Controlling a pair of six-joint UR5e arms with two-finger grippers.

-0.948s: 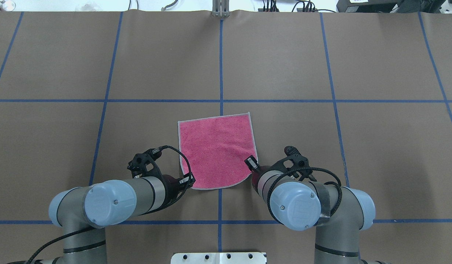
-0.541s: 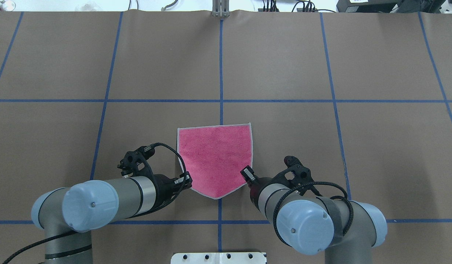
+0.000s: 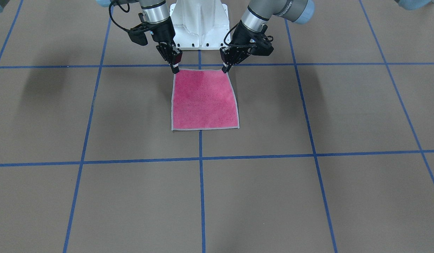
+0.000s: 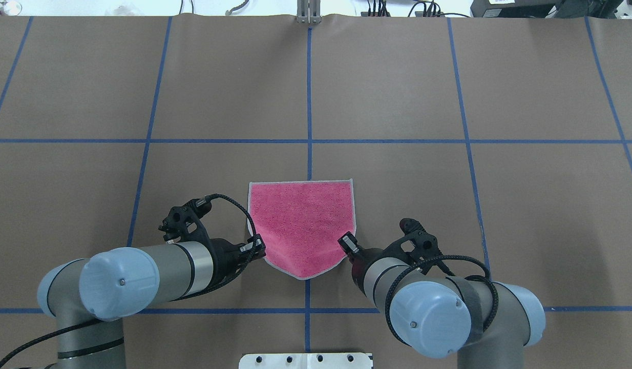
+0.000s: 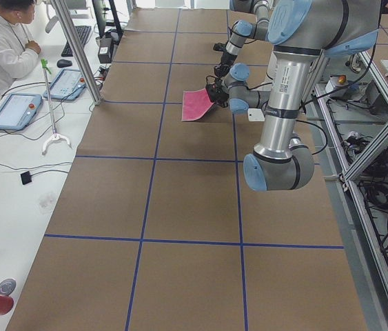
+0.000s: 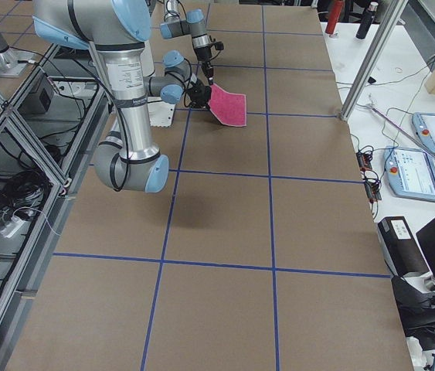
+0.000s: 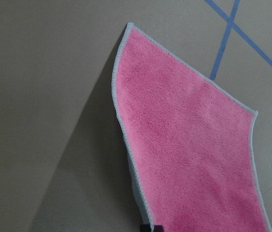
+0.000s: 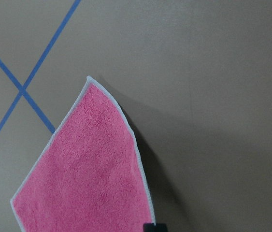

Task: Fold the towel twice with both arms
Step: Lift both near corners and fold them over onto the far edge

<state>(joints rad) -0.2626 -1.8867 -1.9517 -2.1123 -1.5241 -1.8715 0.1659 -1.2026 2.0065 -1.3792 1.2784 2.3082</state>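
The towel (image 4: 301, 225) shows its pink face with light grey edging, near the table's middle. Its far edge rests on the brown table. Its near edge is raised and sags to a point between the two held corners. My left gripper (image 4: 258, 247) is shut on the near left corner, and my right gripper (image 4: 348, 241) on the near right corner. In the front-facing view the towel (image 3: 204, 102) hangs from the left gripper (image 3: 225, 68) and the right gripper (image 3: 175, 68). The wrist views show the towel (image 7: 193, 154) (image 8: 87, 179) stretching away. The underside is hidden.
Blue tape lines (image 4: 309, 102) divide the brown table into squares. The white pedestal base (image 4: 306, 360) stands just behind the grippers. A metal post (image 4: 308, 13) sits at the far edge. A person (image 5: 1, 41) sits at a side desk with tablets.
Both grippers have risen with the towel's near corners. The towel's far edge has slid nearer, and the near edge now sags to a point.
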